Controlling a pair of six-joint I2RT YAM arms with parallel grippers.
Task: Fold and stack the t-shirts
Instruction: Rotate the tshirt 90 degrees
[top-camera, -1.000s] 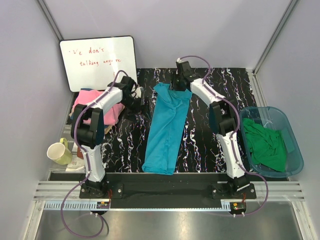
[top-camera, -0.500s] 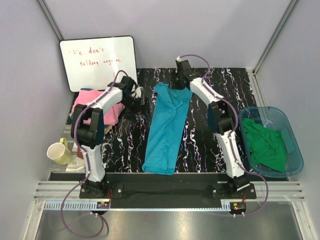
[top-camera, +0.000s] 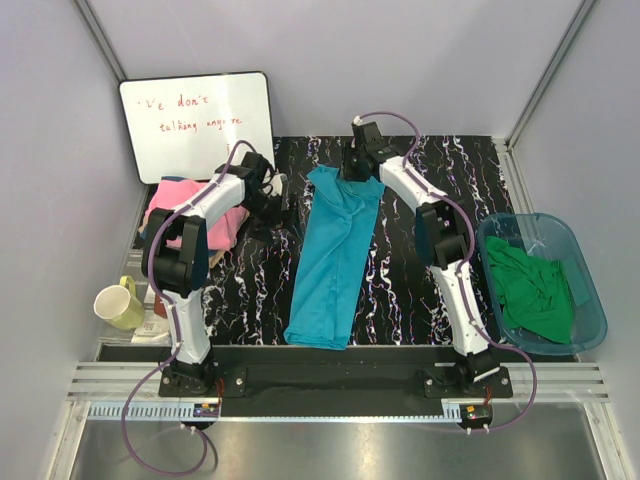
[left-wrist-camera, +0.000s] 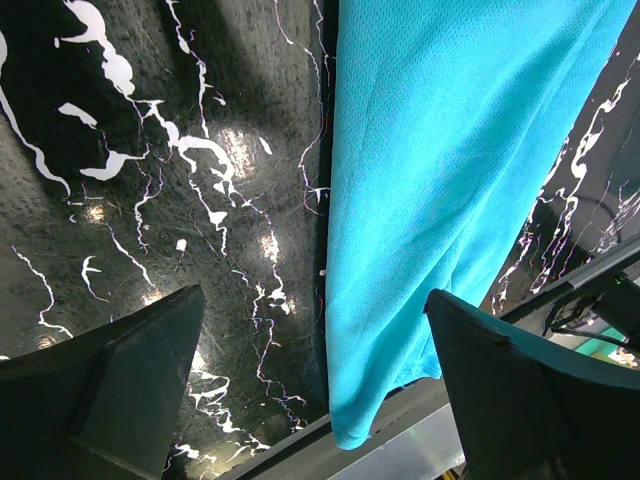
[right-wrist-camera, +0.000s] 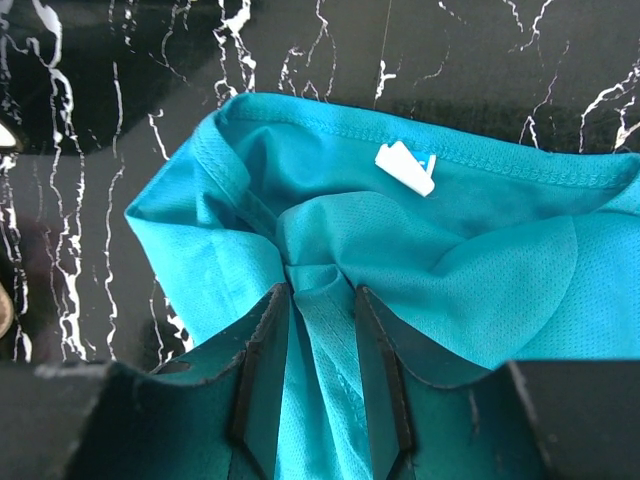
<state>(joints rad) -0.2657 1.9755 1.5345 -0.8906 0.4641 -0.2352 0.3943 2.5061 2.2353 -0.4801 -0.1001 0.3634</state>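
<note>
A teal-blue t-shirt (top-camera: 335, 250) lies folded into a long strip down the middle of the black marbled table (top-camera: 400, 280). At its far collar end, my right gripper (top-camera: 353, 172) is part open around a bunched ridge of the teal cloth (right-wrist-camera: 330, 250), which is not yet pinched between both fingers (right-wrist-camera: 262, 345). The white neck label (right-wrist-camera: 405, 166) shows just beyond. My left gripper (top-camera: 268, 203) hovers open left of the shirt. In the left wrist view the left gripper (left-wrist-camera: 320, 400) has the shirt's edge (left-wrist-camera: 450, 180) below it, untouched. A pink t-shirt (top-camera: 215, 215) lies at the table's left edge.
A translucent blue tub (top-camera: 592, 300) on the right holds crumpled green t-shirts (top-camera: 530, 285). A whiteboard (top-camera: 195, 120) leans at the back left. A yellow mug (top-camera: 120, 303) stands off the table's left side. The rail with the arm bases (top-camera: 330, 380) runs along the near edge.
My right gripper's jaws have narrowed onto the collar cloth and its wrist has shifted slightly. The left arm and the shirt's body have not moved.
</note>
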